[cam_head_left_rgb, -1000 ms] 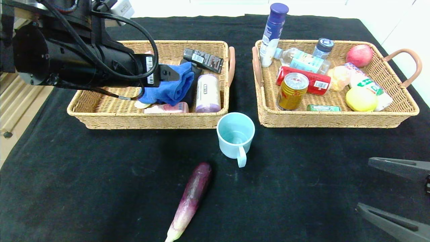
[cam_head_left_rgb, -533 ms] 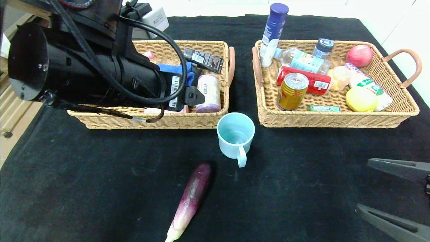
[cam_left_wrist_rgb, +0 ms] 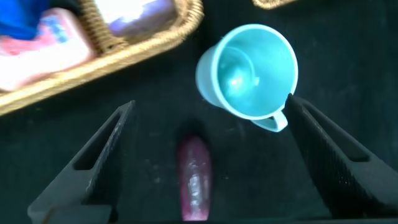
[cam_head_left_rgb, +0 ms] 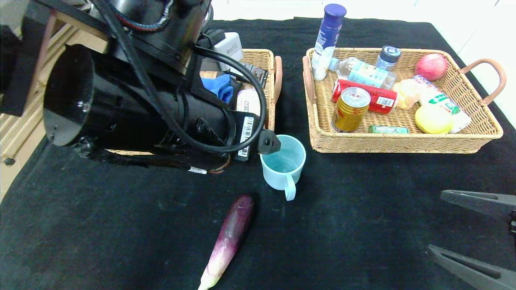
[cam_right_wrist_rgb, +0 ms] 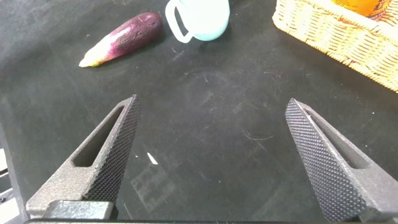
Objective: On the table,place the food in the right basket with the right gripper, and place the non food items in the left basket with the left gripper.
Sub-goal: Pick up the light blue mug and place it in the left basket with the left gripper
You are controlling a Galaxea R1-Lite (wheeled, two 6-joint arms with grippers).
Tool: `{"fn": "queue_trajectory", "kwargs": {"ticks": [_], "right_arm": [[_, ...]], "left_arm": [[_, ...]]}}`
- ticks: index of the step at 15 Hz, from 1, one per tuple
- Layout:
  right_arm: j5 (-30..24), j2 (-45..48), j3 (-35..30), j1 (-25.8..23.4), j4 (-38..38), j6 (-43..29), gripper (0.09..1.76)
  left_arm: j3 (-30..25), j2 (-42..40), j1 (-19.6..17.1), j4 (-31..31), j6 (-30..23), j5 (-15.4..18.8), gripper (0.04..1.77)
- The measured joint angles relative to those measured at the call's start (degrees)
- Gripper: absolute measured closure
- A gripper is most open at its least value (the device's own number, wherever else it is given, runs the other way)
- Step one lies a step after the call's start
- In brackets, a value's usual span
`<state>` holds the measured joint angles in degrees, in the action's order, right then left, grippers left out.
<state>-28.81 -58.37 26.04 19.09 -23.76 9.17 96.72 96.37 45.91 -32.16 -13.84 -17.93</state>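
Leaving the left basket (cam_head_left_rgb: 271, 60), my spread, empty left end effector (cam_left_wrist_rgb: 208, 155) nears the cup (cam_left_wrist_rgb: 249, 70); descending at its four-o'clock rim could tip it.

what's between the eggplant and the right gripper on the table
Nothing: only bare black tablecloth lies between the eggplant and the open right gripper, as the right wrist view shows.

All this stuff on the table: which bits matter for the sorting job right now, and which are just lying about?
Still to sort: light blue cup, purple eggplant, using left basket, right basket, open left gripper, open right gripper.

Just there: black tablecloth, items already sorted.
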Motion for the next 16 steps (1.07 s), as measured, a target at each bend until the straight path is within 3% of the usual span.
{"fn": "queue_trajectory", "kwargs": {"ticks": [16], "right_arm": [[0.0, 0.0, -0.1, 0.0, 0.0, 0.0, 0.14]], "left_arm": [[5.9, 10.7, 0.0, 0.6, -3.2, -3.5, 0.10]]}}
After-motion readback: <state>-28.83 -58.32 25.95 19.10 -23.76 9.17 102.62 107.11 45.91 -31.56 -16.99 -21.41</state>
